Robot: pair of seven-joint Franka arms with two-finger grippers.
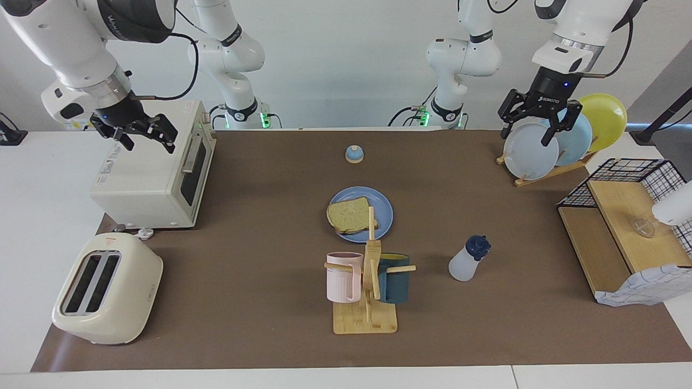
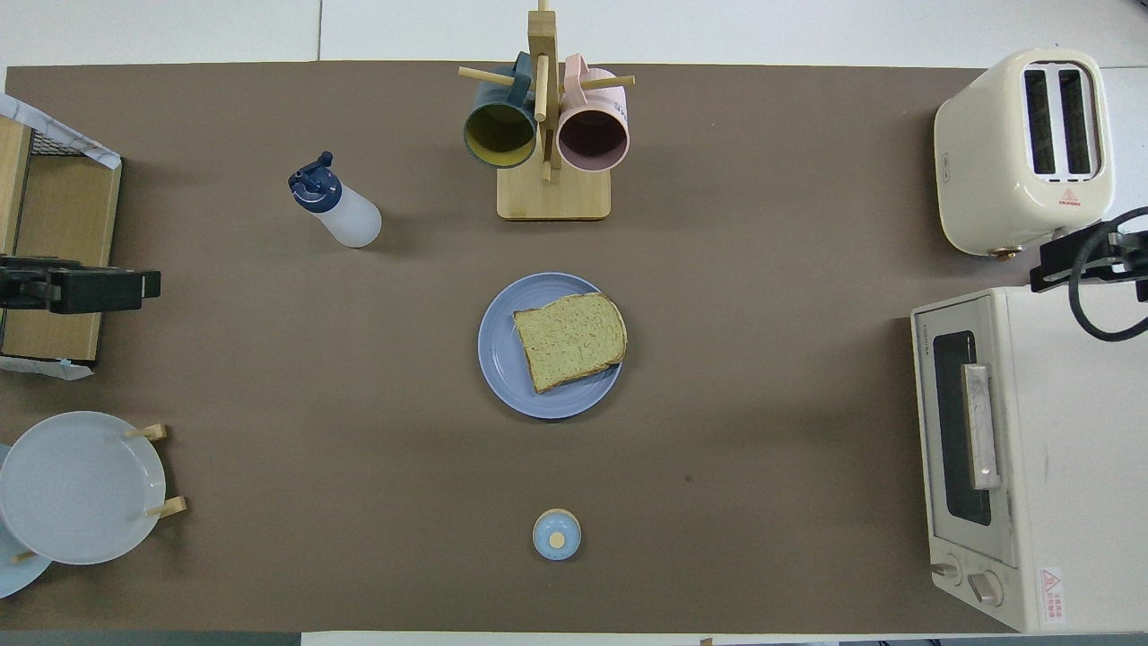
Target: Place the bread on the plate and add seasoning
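I find the bread (image 1: 350,215) lying on the plate (image 1: 383,208) mid-counter, well apart from both claws. The left claw (image 1: 531,125) hangs open and empty near the wooden crate, the right claw (image 1: 141,133) open and empty over the toaster oven (image 1: 154,183). The seasoning (image 1: 468,258) stands upright toward the left claw's end, untouched.

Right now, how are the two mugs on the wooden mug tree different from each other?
The pink mug is ribbed and pale; the dark blue mug is smooth and deep teal. Inside, the pink mug is dusky pink, the dark blue mug yellowish. The pink mug hangs toward the right arm's end, the dark blue mug toward the left arm's. Both hang by their handles from the mug tree.
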